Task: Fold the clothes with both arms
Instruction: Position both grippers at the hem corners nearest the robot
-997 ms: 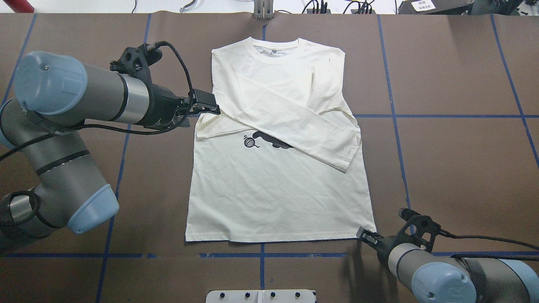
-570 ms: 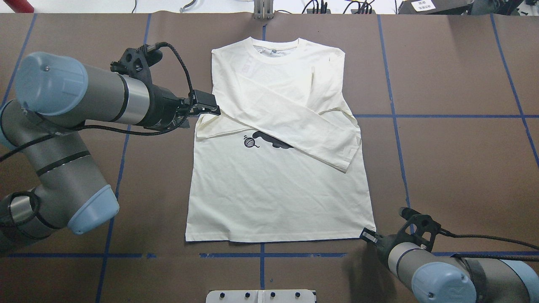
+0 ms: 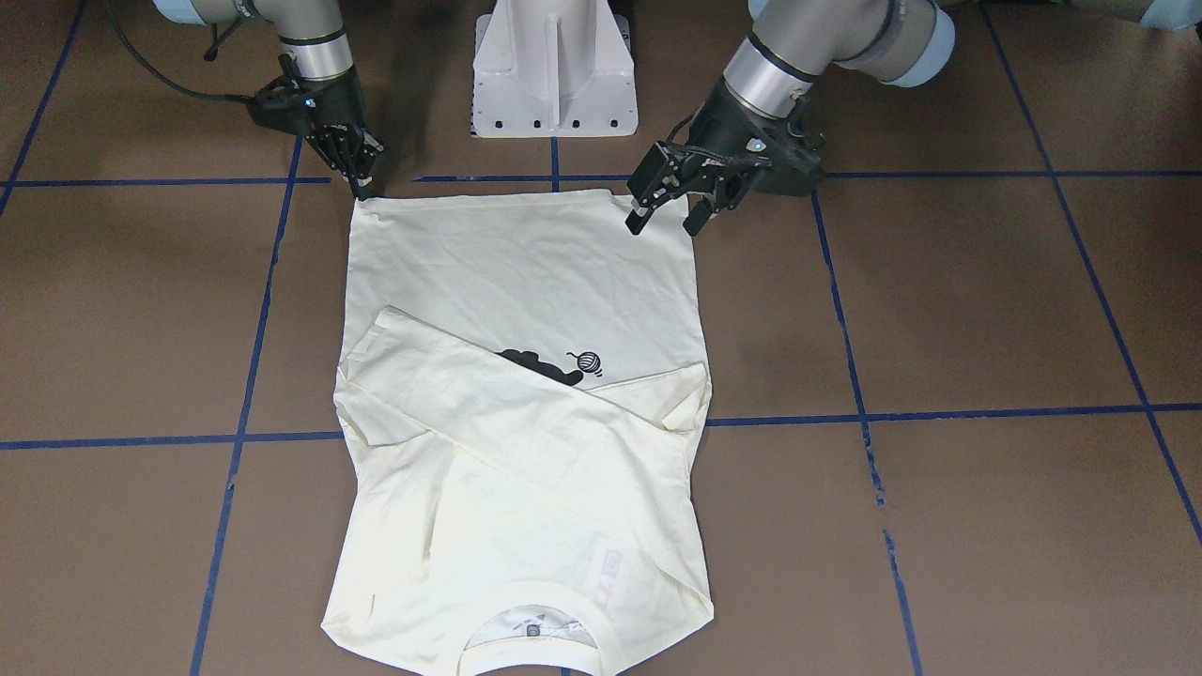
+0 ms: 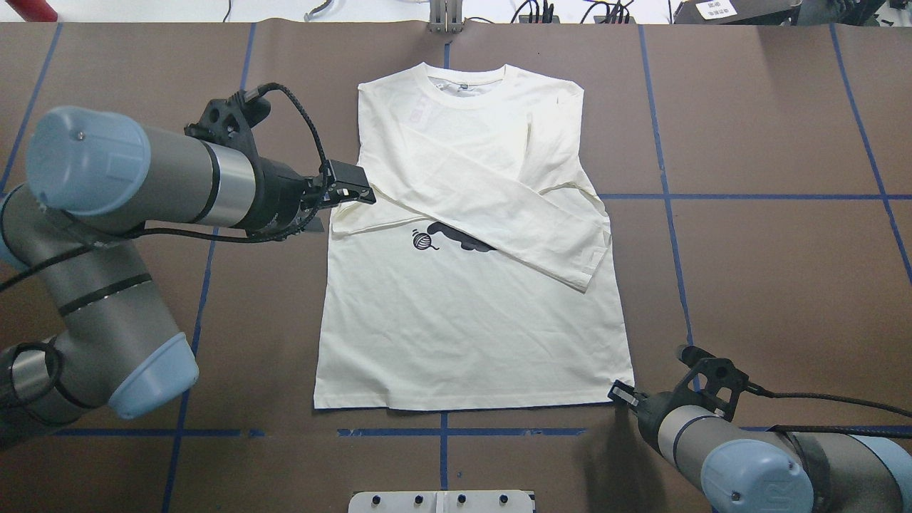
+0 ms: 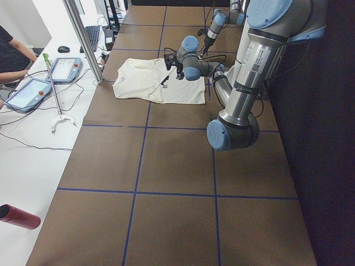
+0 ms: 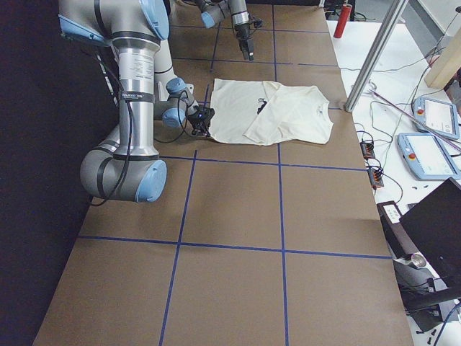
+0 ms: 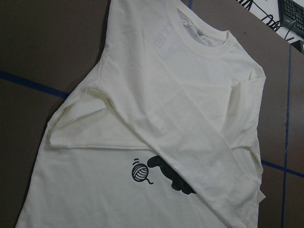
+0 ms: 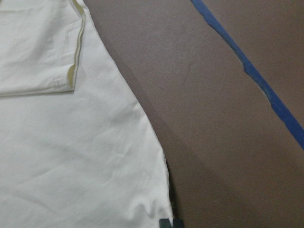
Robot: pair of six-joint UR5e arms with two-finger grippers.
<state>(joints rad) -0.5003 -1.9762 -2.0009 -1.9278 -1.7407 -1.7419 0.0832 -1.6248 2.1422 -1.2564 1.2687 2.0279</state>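
Observation:
The cream-white shirt [image 4: 463, 328] lies flat and front up on the brown table, collar at the far side. Both sleeves are folded across the chest, partly covering the black cat and yarn ball print [image 4: 442, 239]. My left gripper [image 4: 353, 187] hovers above the shirt's left edge by the folded sleeve. In the front-facing view it [image 3: 665, 223] is open and empty. My right gripper [image 3: 362, 188] points down at the near right hem corner [image 4: 621, 385], fingers together on the cloth. The right wrist view shows that hem corner [image 8: 156, 209] reaching the dark fingertip [image 8: 170, 223].
The white pedestal base [image 3: 554, 66] stands between the arms at the near table edge. Blue tape lines [image 4: 670, 196] cross the brown table. A metal post [image 4: 445, 18] and cables sit at the far edge. Tablets [image 6: 425, 155] lie on the white side table.
My left gripper has shifted slightly toward the robot along the shirt's left edge. My right gripper has edged up to the hem corner. The shirt has not moved.

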